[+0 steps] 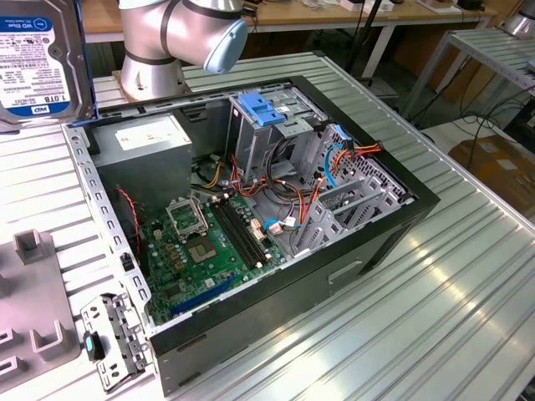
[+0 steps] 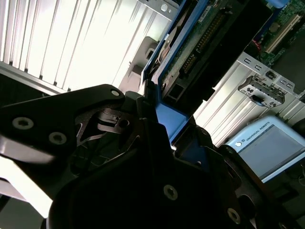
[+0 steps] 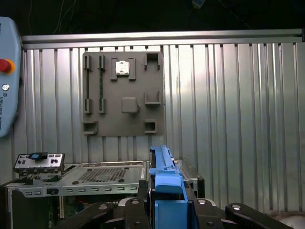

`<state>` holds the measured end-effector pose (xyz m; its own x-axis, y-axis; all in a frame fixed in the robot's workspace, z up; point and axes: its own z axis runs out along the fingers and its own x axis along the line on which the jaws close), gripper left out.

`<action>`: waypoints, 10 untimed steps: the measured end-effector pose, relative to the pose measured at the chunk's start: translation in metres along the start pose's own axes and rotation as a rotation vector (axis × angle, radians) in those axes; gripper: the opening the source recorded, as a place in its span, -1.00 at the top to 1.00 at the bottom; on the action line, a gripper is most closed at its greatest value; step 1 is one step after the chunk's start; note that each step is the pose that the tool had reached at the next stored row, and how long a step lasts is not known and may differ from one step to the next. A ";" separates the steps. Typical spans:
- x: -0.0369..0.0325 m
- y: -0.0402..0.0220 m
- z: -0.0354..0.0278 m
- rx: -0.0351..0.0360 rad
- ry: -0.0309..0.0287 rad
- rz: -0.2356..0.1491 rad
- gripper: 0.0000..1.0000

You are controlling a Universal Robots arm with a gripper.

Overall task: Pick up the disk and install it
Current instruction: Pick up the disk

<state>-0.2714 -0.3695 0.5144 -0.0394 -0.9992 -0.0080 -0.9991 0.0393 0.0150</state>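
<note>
The pincer (image 3: 167, 210) grips the disk (image 1: 38, 63); the open case (image 1: 376, 242) holds a motherboard (image 1: 196, 251).

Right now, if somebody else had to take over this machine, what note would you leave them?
Gripper: shut on the disk, clamping it at its blue side rail.
Disk: held up at the exterior view's upper left, outside the open computer case; label faces the exterior camera.
Done: the pick-up.
Left: the install. The disk is not in the case yet, and the drive cage with the blue bracket sits at the case's far end.
</note>
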 end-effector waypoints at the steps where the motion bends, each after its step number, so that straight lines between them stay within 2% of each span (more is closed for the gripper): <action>1: -0.0001 -0.0017 0.0000 0.0001 0.0000 0.000 0.26; 6: -0.0003 -0.0083 -0.0001 0.0001 -0.0001 0.000 0.26; 10: 0.0003 -0.0159 0.0001 0.0001 -0.0001 0.000 0.26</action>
<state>-0.2554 -0.3704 0.5141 -0.0394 -0.9992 -0.0081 -0.9991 0.0393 0.0148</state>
